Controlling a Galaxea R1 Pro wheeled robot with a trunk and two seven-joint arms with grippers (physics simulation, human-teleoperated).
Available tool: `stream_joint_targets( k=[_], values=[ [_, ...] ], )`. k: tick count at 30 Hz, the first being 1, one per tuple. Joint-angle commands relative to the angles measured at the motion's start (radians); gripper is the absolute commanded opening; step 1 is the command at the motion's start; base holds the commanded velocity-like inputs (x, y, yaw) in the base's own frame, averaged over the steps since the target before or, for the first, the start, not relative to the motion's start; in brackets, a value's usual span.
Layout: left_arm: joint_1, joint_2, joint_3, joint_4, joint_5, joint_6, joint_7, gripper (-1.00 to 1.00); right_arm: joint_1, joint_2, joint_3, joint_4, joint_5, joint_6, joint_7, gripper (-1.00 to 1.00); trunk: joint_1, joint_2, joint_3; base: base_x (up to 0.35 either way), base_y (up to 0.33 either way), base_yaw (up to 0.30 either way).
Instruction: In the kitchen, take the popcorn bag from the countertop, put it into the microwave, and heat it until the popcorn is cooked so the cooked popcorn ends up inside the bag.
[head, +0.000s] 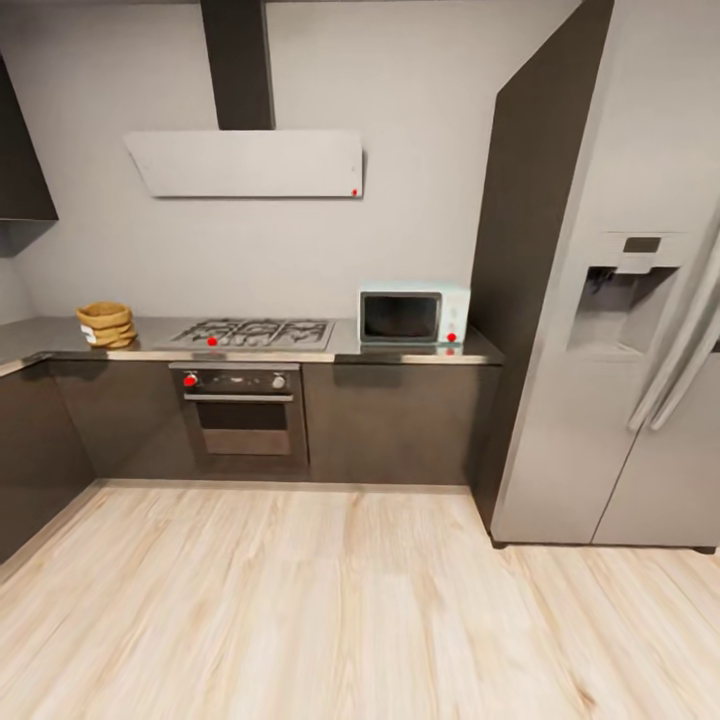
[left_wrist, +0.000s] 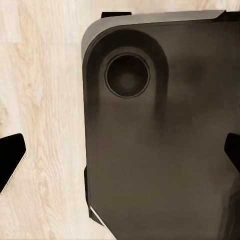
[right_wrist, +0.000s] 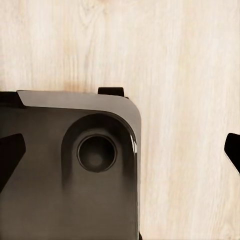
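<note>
Head view, kitchen from a distance: one microwave (head: 414, 316), pale mint-blue box, dark glass door shut, side panel at its right with a red dot low down; sits centre-right of frame on the desk (head: 400, 352), a grey steel slab over dark cabinets, hard against the tall dark panel beside the fridge (head: 640, 300). One popcorn bag (head: 106, 324), small tan-brown sack with rolled rim, left-centre of frame on the same desk, well apart from the microwave, white band too small to make out. Between them one gas hob (head: 254, 332) with black grates and a red dot at its front edge. Below the hob one oven (head: 240, 412), two knobs, the left one red. One pale hood (head: 248, 163) upper centre. Light wood floor (head: 300, 610) across the lower frame. Left wrist view: left pincer (left_wrist: 122, 157) wide, two dark fingertips at opposite frame edges, nothing between, above the robot's dark base (left_wrist: 165, 150) and floor. Right wrist view: right pincer (right_wrist: 122, 155) wide too, two tips far apart, holding nothing, over the base and floor.
</note>
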Motion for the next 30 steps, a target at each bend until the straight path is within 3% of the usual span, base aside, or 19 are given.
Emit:
stream_joint_targets(
  k=[1,20,30],
  values=[
    [0.000,0.000,0.000,0.000,0.000,-0.001,0.000,1.00,0.000,0.000,0.000,-0.002,0.000,-0.002,0.001,1.00,0.001,0.000,-0.001,0.330,0.000,0.000],
    [0.000,0.001,0.000,0.000,0.000,-0.001,0.000,1.00,0.000,0.000,-0.002,-0.001,-0.001,-0.003,0.000,1.00,0.001,0.000,-0.001,0.331,0.000,0.000],
    [0.000,0.000,0.000,0.000,0.000,-0.001,0.000,1.00,0.000,0.000,-0.005,-0.002,-0.002,-0.004,0.001,1.00,0.001,0.000,-0.001,0.332,0.032,-0.113]
  ],
)
